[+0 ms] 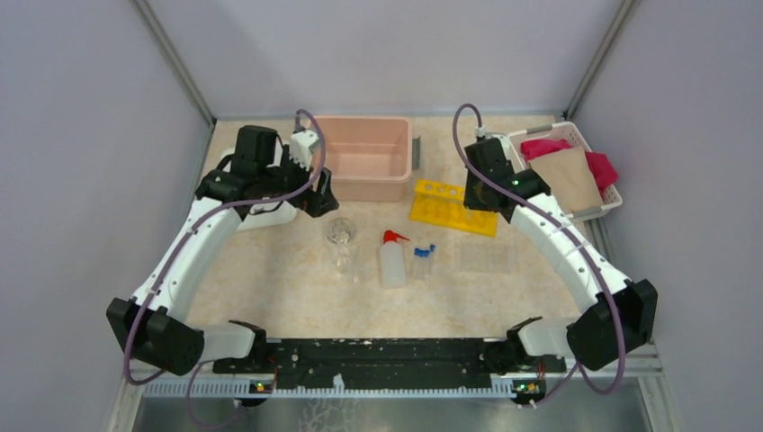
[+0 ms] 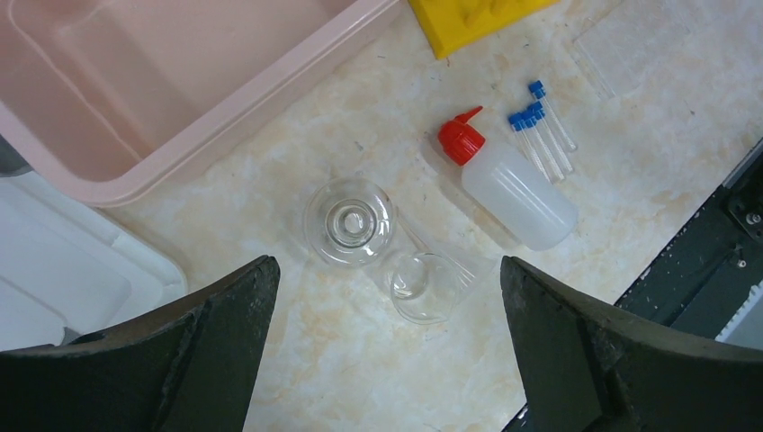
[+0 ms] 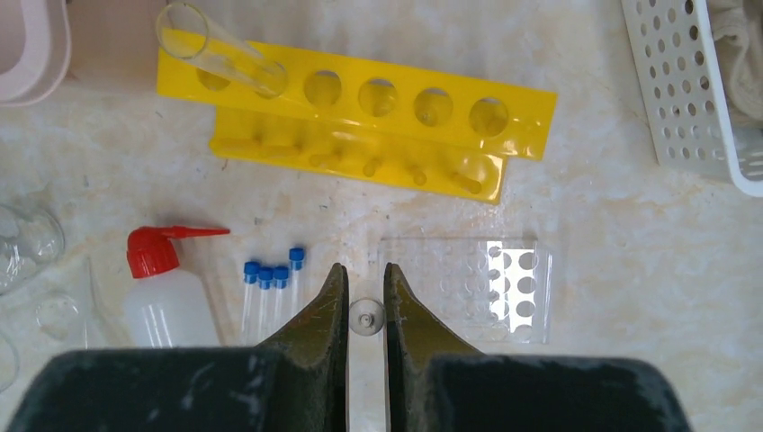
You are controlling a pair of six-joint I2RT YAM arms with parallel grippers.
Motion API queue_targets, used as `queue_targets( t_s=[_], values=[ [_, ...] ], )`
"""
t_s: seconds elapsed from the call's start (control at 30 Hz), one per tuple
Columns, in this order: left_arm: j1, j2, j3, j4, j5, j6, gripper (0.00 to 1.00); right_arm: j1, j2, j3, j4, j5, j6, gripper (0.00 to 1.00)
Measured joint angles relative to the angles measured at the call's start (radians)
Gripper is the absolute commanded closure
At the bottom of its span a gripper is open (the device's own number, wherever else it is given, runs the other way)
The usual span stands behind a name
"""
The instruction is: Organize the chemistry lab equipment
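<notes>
A clear glass flask (image 1: 341, 232) stands mid-table with a small clear beaker (image 2: 425, 286) lying beside it. The white squeeze bottle with red nozzle (image 1: 392, 261) lies to its right, then several blue-capped tubes (image 1: 423, 256). The yellow holed tube rack (image 1: 453, 207) sits behind them, with one clear tube (image 3: 220, 58) standing in its second hole from the left. My left gripper (image 2: 387, 342) is open and empty, high above the flask (image 2: 349, 220). My right gripper (image 3: 364, 270) is shut on a clear tube (image 3: 367, 317), seen end-on, above the table in front of the rack (image 3: 360, 126).
A pink tub (image 1: 364, 157) stands at the back centre. A white basket of pink and tan cloths (image 1: 567, 166) is at the back right. A clear well plate (image 3: 477, 288) lies right of the blue-capped tubes (image 3: 270, 288). A white tray (image 2: 54, 279) lies at the left.
</notes>
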Motion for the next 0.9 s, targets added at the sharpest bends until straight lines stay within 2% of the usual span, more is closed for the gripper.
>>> queue_targets(
  t_s=[0.47,0.9],
  values=[
    [0.027,-0.003,-0.009,0.0,-0.066,-0.024,0.01,0.0,0.064,-0.073,0.175,0.071,-0.002,1.0],
    [0.049,-0.003,-0.031,0.024,-0.075,-0.031,0.01,0.0,0.087,-0.117,0.263,0.085,0.01,1.0]
  ],
)
